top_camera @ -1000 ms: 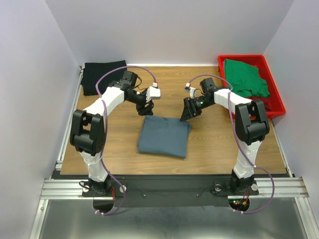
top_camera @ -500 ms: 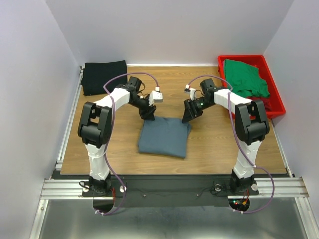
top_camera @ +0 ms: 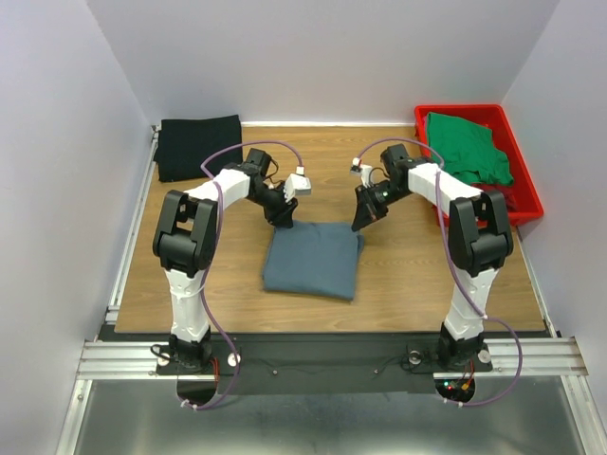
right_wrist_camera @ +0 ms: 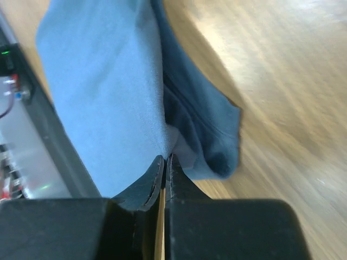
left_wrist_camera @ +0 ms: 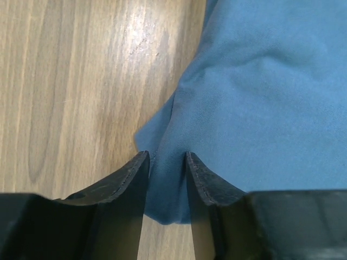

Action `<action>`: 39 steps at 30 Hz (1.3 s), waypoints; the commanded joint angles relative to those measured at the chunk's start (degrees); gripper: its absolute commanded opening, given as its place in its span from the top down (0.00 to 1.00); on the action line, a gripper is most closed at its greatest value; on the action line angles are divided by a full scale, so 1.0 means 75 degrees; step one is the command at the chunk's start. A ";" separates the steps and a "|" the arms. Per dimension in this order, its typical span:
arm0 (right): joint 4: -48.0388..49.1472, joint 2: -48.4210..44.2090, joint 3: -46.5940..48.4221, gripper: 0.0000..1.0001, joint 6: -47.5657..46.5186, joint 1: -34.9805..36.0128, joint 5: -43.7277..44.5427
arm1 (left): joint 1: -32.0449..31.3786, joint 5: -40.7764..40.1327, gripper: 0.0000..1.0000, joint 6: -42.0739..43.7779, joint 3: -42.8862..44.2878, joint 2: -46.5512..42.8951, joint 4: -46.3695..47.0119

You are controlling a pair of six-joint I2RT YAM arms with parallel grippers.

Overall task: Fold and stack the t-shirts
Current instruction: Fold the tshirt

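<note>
A folded slate blue-grey t-shirt [top_camera: 313, 261] lies on the wooden table between the arms. My left gripper [top_camera: 283, 225] is at its far left corner. In the left wrist view the left gripper [left_wrist_camera: 167, 157] is still open, its jaws part-way apart with that corner of the blue-grey shirt [left_wrist_camera: 260, 97] between them. My right gripper [top_camera: 358, 226] is at the far right corner. In the right wrist view the right gripper [right_wrist_camera: 165, 158] is shut on the edge of the blue-grey shirt [right_wrist_camera: 103, 81]. A black t-shirt [top_camera: 199, 147] lies folded at the back left. A green t-shirt [top_camera: 465, 147] is crumpled in the tray.
The red plastic tray [top_camera: 528, 204] stands at the back right, close behind the right arm. White walls close in the table on three sides. A metal rail runs along the table's left edge [top_camera: 133, 237].
The left gripper has come down onto the shirt's far left corner and its jaws have narrowed. The right gripper has closed on the far right corner.
</note>
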 commanded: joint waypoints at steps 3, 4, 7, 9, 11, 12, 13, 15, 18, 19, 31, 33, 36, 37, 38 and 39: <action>-0.0444 -0.0674 0.0611 0.99 0.0110 -0.0073 0.1749 | -0.0018 -0.0400 0.64 -0.0475 -0.0163 -0.0046 0.0279; -0.0433 -0.0605 0.0553 0.99 -0.0018 -0.0073 0.2387 | -0.0029 -0.0528 0.68 -0.0487 -0.0186 -0.0034 0.0303; -0.0386 -0.0057 0.0587 0.99 -0.0148 -0.0085 0.3164 | -0.0018 -0.0693 0.71 -0.0604 -0.0187 0.0024 0.0338; -0.0222 0.0332 0.0880 0.99 -0.0020 -0.0073 0.3341 | -0.0030 -0.0751 0.73 -0.0640 -0.0163 0.0071 0.0350; 0.0116 0.0823 0.1067 0.99 0.0086 -0.0050 0.3506 | -0.0018 -0.0810 0.75 -0.0745 -0.0140 0.0106 0.0396; 0.0199 0.0977 0.1289 1.00 0.0144 -0.0073 0.3657 | -0.0018 -0.0834 0.76 -0.0769 -0.0128 0.0118 0.0408; 0.0258 0.1117 0.1430 1.00 0.0145 -0.0073 0.3740 | -0.0018 -0.0880 0.78 -0.0804 -0.0105 0.0118 0.0408; 0.0306 0.1527 0.1653 1.00 0.0192 -0.0061 0.3904 | -0.0018 -0.0951 0.79 -0.0839 -0.0070 0.0141 0.0420; 0.0422 0.1786 0.1923 0.99 0.0215 -0.0073 0.4057 | 0.0029 -0.1103 0.82 -0.0933 -0.0011 0.0188 0.0455; 0.0469 0.1833 0.1993 0.99 0.0239 -0.0061 0.4046 | 0.0052 -0.1115 0.83 -0.0968 0.0024 0.0200 0.0455; 0.0388 0.0933 0.3119 0.42 0.1362 -0.0119 0.3204 | 0.0965 -0.0249 0.46 -0.1985 0.1664 -0.0630 0.0115; 0.0388 0.0371 0.3119 0.27 0.1504 -0.0143 0.3050 | 0.1048 -0.0050 0.44 -0.2349 0.1653 -0.1144 0.0244; 0.0423 -0.0099 0.3026 0.21 0.1644 -0.0143 0.2455 | 0.1060 0.0524 0.44 -0.3227 0.1116 -0.1872 0.0978; 0.0446 -0.0170 0.2990 0.20 0.1703 -0.0155 0.2243 | 0.1049 0.0688 0.44 -0.3671 0.0905 -0.2025 0.1249; 0.0516 -0.0205 0.2944 0.21 0.1796 -0.0155 0.2009 | 0.0967 0.1026 0.44 -0.4476 0.0497 -0.2200 0.1507; 0.0586 -0.0205 0.2885 0.24 0.2041 -0.0143 0.1693 | 0.0920 0.1227 0.45 -0.4971 0.0284 -0.2249 0.1800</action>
